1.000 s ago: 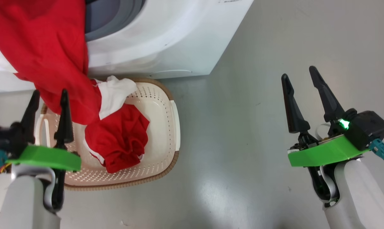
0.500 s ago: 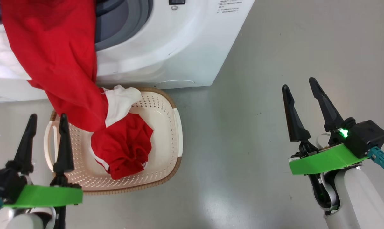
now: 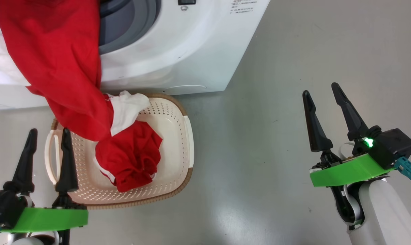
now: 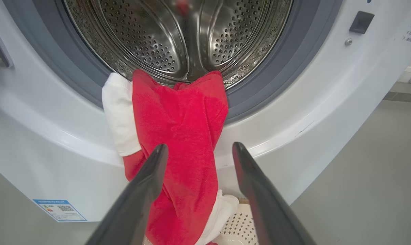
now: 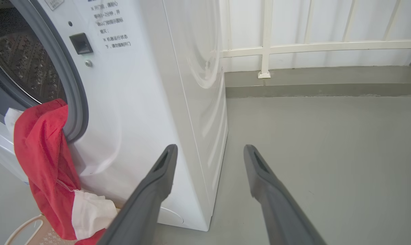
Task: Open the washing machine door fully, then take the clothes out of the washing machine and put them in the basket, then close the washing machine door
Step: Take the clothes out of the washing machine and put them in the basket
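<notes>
**Red clothes [image 3: 59, 68] trailing from washing machine [image 3: 185, 51] into basket [image 3: 189, 143]**

A red garment with white panels hangs out of the open drum [image 4: 157, 34]. It runs over the grey gasket [image 4: 280, 68] and down the white front, and its lower end is bunched inside the perforated basket. The basket sits on the grey floor [image 3: 277, 68], close against the machine's base. The left pincer [image 3: 49, 130] hovers by the basket's left handle, fingers parted and holding nothing. In its wrist view the hanging cloth lies between it and the drum mouth. The right pincer [image 3: 320, 88] is well apart to the right, over bare floor, fingers spread and empty. A blue label [image 4: 59, 210] marks the machine's lower front, and a white railing [image 5: 266, 37] stands beyond.
</notes>
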